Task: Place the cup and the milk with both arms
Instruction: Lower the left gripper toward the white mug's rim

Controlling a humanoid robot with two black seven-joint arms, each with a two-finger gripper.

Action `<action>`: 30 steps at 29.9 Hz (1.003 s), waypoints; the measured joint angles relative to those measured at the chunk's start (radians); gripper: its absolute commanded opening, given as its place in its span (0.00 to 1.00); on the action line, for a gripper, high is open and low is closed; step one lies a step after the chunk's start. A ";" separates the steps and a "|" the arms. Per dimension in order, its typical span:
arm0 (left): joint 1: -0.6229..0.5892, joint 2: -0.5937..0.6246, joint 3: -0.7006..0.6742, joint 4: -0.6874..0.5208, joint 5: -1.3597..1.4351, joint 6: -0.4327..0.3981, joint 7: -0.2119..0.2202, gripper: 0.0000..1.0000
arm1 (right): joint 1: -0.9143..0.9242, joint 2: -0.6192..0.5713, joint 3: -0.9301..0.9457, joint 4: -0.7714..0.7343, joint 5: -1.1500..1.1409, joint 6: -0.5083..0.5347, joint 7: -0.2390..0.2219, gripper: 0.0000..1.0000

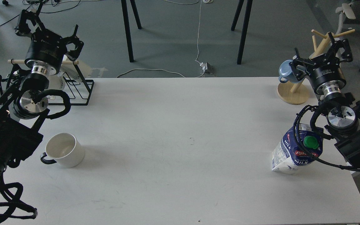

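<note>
The cup (pixel 65 150), a wide white mug with a black handle pointing left, stands upright on the white table (pixel 180 125) at the near left. The milk (pixel 296 150), a blue and white carton with a green cap, stands at the near right, partly crossed by my right arm's cables. My left gripper (pixel 50 32) is raised far behind the cup, above the table's back left corner, fingers spread and empty. My right gripper (pixel 320 54) hovers well behind the milk near the back right corner, also open and holding nothing.
A black wire rack (pixel 81 90) with a lettered white mug (pixel 58 82) sits at the back left under my left wrist. A wooden mug tree (pixel 293 93) carrying a blue mug (pixel 286 72) stands at the back right. Black table legs (pixel 128 28) rise beyond the far edge.
</note>
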 measured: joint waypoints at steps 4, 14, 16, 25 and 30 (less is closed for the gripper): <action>0.004 0.008 0.005 -0.003 0.007 0.002 -0.003 1.00 | 0.000 0.001 -0.004 0.001 -0.005 0.000 0.000 0.99; 0.081 0.158 0.119 -0.121 0.037 -0.020 0.029 1.00 | -0.011 -0.027 -0.003 0.121 -0.008 0.000 0.000 0.99; 0.134 0.238 0.159 -0.217 0.098 -0.025 0.001 0.99 | -0.014 -0.043 -0.001 0.150 -0.008 0.000 0.002 0.99; 0.355 0.496 0.183 -0.402 0.691 -0.005 -0.151 0.95 | -0.018 -0.053 0.013 0.162 -0.007 0.000 0.008 0.99; 0.406 0.630 0.184 -0.410 0.974 0.047 -0.192 0.90 | -0.018 -0.057 0.035 0.158 -0.007 0.000 0.008 0.99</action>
